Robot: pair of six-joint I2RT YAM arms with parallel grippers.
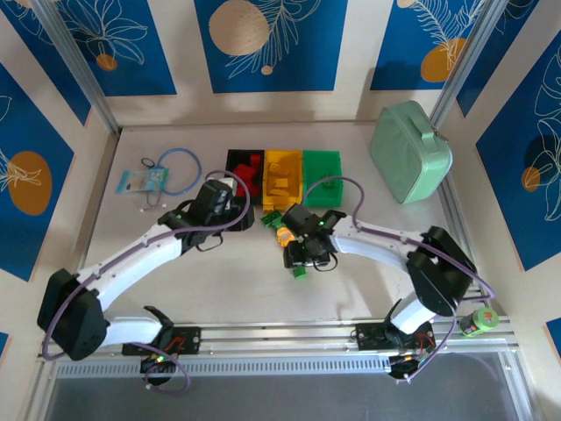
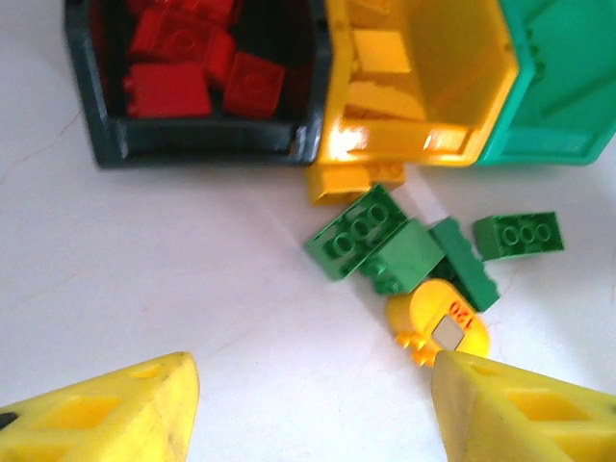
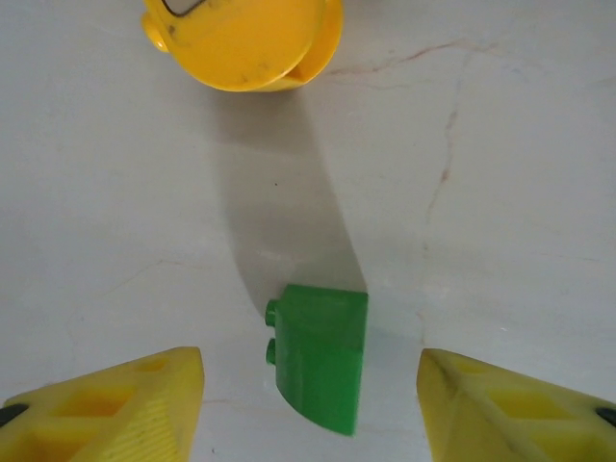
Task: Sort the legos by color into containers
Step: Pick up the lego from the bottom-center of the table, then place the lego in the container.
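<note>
Legos (image 2: pixel 366 231) lay loose on the table (image 3: pixel 500 144) at six o'clock from the yellow bin (image 2: pixel 404 144), mostly green ones bunched together, with a round yellow piece (image 2: pixel 438 322) at their near edge. The black bin (image 2: pixel 192 144) already held red bricks and the green bin (image 2: pixel 558 144) stood at three o'clock from the yellow one.

One green brick (image 3: pixel 322 346) lay apart on its side, at six o'clock from the round yellow piece, studs pointing to nine o'clock. The right claw (image 3: pixel 310 358) straddled it, fingers well apart on either side and touching nothing. The left claw (image 2: pixel 313 366) hung wide and empty over bare table at nine o'clock from the pile.

We judged the brick light, rigid and glossy (so apt to skate or flip under a lopsided pinch). It had one curved face, which we reckoned would squirt out of the pads. The safer hold seemed to be across its two flat parallel sides, low and centred, squeezed gently and squarely.
</note>
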